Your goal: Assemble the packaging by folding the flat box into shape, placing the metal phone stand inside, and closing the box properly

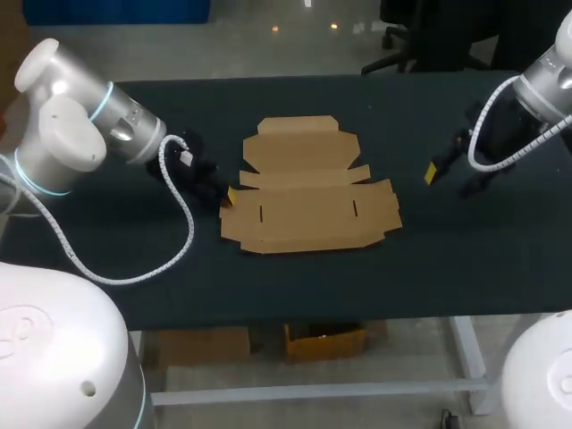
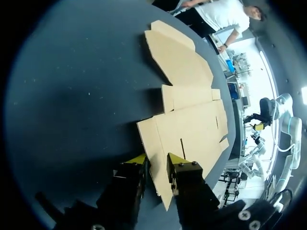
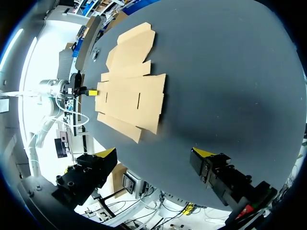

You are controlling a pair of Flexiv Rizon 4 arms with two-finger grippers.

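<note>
This place looks like a robotics laboratory or a test room for robots, not a home or a shop. Two large grey-white machine arms, the left arm (image 1: 63,125) and the right arm (image 1: 545,80), stand at the two sides of one work table (image 1: 447,268) with a dark matte top and a plain light metal frame. The arms have pale blue rings at the joints. A white spiral cable (image 1: 183,223) runs openly from the left arm over the table top. A flat box (image 1: 308,188) of brown cardboard lies unfolded in the middle, like a test piece.
</note>
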